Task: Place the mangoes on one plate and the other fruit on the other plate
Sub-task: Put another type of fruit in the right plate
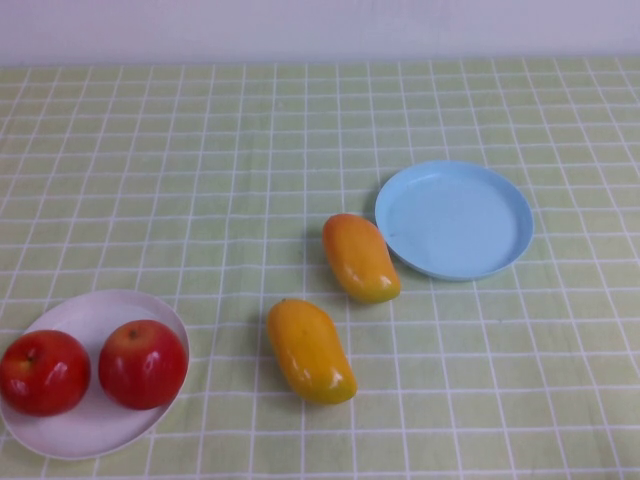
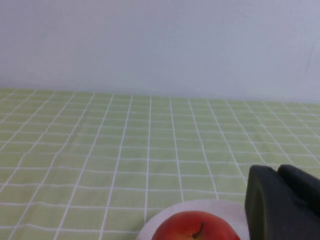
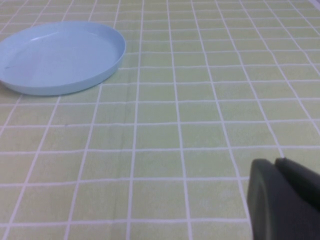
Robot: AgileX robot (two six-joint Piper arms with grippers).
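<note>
Nearby, both grippers hang over the green checked tablecloth with jaws together and nothing held — the left gripper just beside the round white plate carrying two shiny red apples, the right gripper well apart from the bare light blue plate. Two glossy oblong orange-yellow mangoes lie on the cloth between the plates — one just beside the blue rim.

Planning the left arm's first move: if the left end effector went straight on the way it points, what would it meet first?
Probably the far wall, well ahead of the shut left end effector; depth is uncertain. The right end effector, also shut, is parked well apart from the blue plate.
</note>
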